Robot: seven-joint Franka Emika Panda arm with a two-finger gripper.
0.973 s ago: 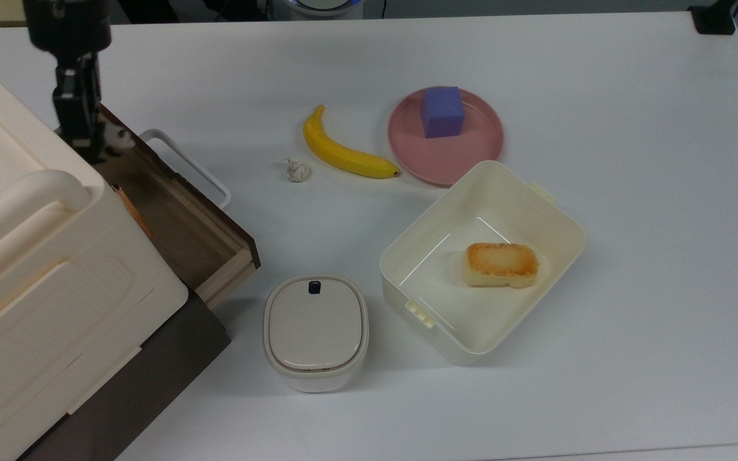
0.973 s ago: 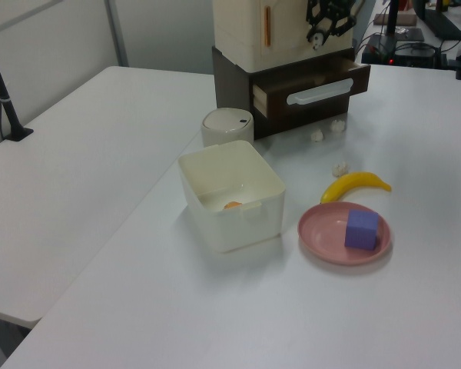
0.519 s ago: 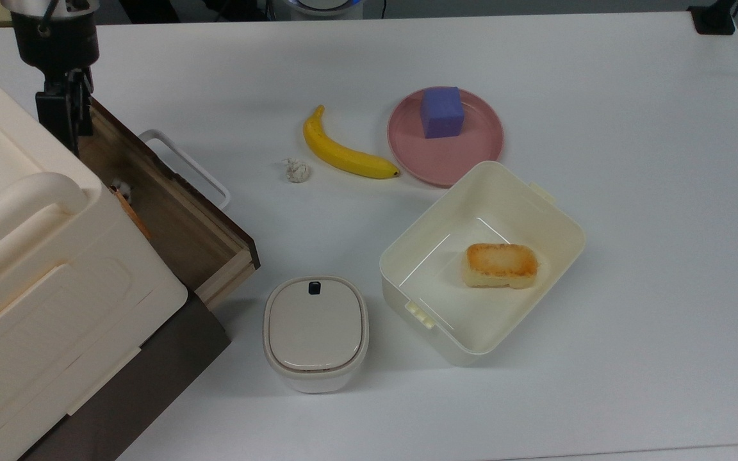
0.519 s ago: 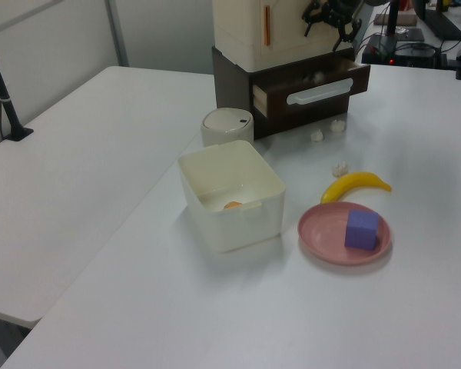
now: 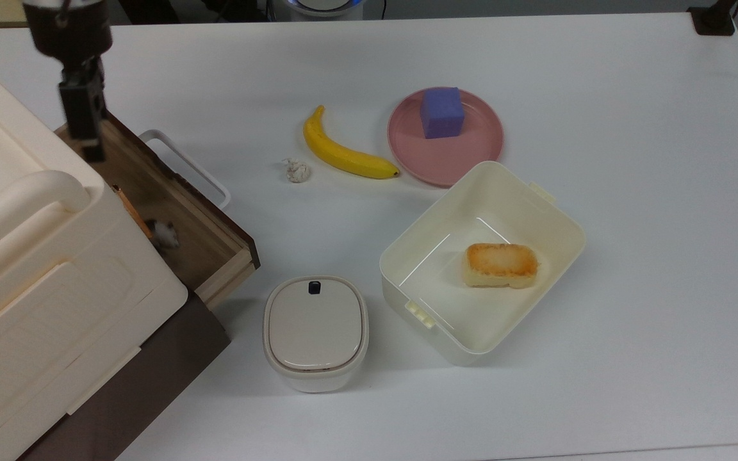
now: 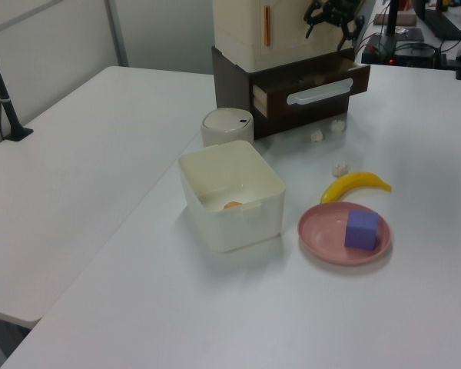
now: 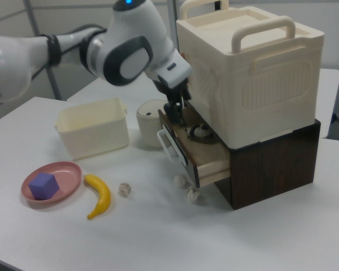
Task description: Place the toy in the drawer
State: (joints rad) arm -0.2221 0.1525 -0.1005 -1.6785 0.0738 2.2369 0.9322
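Observation:
The toy [image 5: 163, 234], a tiny black-and-white figurine, lies loose on the light-brown floor of the open drawer [image 5: 197, 238], close under the cream box's edge. The right view has the toy [image 7: 200, 131] deep in the drawer [image 7: 206, 169]. My gripper [image 5: 90, 144] hangs above the drawer's far end, open and holding nothing, well apart from the toy. It stands over the drawer's inner end in the right view [image 7: 178, 117]. In the left view the gripper [image 6: 332, 23] is above the dark front panel of the drawer [image 6: 311, 104], fingers spread.
A big cream box [image 5: 23, 269] sits on the dark cabinet over the drawer. On the table are a whitish ball [image 5: 296, 170], a banana [image 5: 343, 153], a pink plate [image 5: 471, 157] with a purple cube [image 5: 441, 112], a cream tub [image 5: 555, 218] holding bread, and a lidded pot [image 5: 315, 330].
The toy left my gripper: a second ago it was between the fingers over the drawer's far end, now it lies further along the drawer floor. The gripper has shifted slightly sideways.

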